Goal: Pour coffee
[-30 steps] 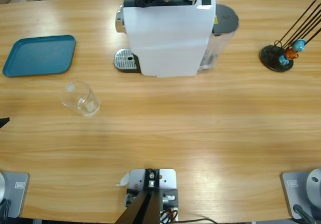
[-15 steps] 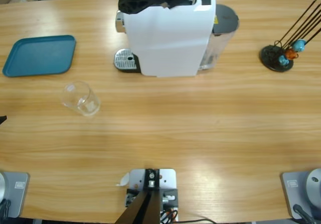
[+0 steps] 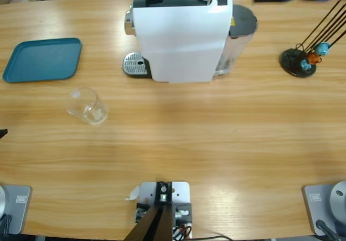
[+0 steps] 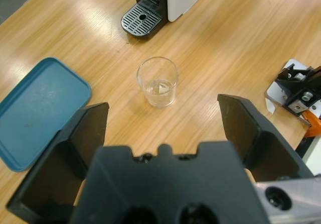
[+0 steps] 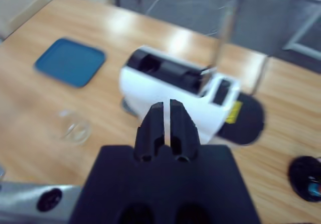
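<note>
Left of white coffee machine [image 3: 181, 35], clear glass [image 3: 86, 106] upright, near blue tray [image 3: 43, 60]. Left gripper [image 4: 163, 126] jaws spread wide, empty. Right gripper [image 5: 164, 118] jaws closed together, empty.

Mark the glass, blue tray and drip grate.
glass [image 4: 157, 81], left wrist view, on its clear wall.
blue tray [image 3: 42, 60], high view, on its flat middle.
drip grate [image 4: 142, 19], left wrist view, on its slotted top.

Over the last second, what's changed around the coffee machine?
The dark gripper that hung over the top of the coffee machine has pulled away toward the upper right, leaving the top open slot uncovered. The right gripper, shut, now looks down on the machine from farther off. The glass, blue tray and capsule stand have not moved.
</note>
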Motion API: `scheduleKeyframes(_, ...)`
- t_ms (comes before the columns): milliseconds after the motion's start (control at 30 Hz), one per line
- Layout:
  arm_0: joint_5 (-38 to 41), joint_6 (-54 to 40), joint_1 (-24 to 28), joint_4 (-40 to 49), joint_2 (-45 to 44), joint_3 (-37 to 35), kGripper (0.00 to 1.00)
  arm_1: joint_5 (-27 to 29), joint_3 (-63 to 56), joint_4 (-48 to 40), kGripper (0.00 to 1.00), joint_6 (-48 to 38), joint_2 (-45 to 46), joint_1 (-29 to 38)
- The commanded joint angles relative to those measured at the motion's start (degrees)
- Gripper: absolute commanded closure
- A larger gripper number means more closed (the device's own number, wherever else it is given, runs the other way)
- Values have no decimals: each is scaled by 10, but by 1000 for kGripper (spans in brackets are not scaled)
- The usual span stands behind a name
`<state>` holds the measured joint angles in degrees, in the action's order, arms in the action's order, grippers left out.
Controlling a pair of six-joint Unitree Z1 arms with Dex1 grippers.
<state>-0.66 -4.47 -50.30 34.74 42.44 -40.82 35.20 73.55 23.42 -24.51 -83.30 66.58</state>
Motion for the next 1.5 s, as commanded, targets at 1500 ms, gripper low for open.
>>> scheduleKeyframes(1500, -14, 36, 21, 35, -52, 10, 0, -234, -76, -330, 1000, -269, -177, -149)
